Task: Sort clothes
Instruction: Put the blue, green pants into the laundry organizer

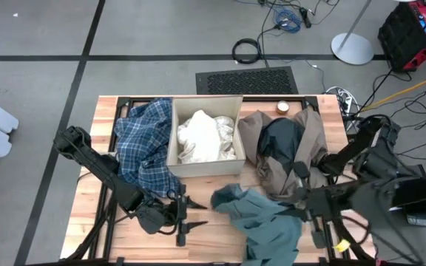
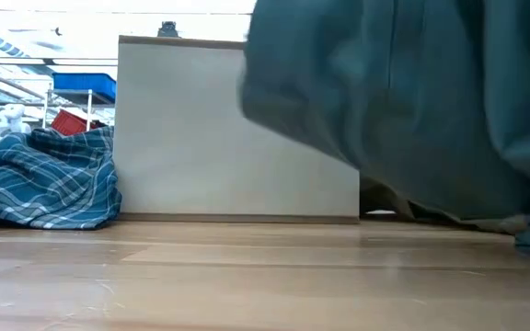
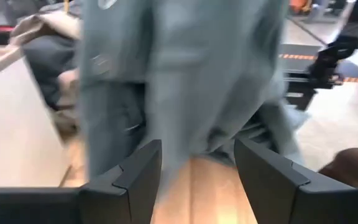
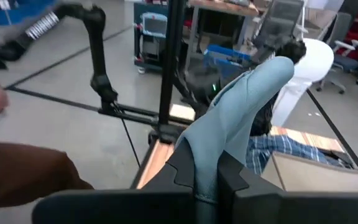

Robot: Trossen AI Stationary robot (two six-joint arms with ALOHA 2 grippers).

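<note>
White pieces (image 1: 207, 138) fill the cardboard box (image 1: 174, 159); right fingers (image 4: 207, 168) pinch the teal-green piece (image 1: 266, 222), left fingers (image 3: 143, 171) spread apart.

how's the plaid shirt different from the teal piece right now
The plaid shirt is blue-white checked; the teal piece is plain. The plaid shirt lies heaped left of the cardboard box, untouched; the teal piece hangs lifted, pinched in the shut right gripper. Both are soft garments.

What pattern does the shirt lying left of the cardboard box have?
Blue-and-white plaid shirt, clearest in the high view.
</note>
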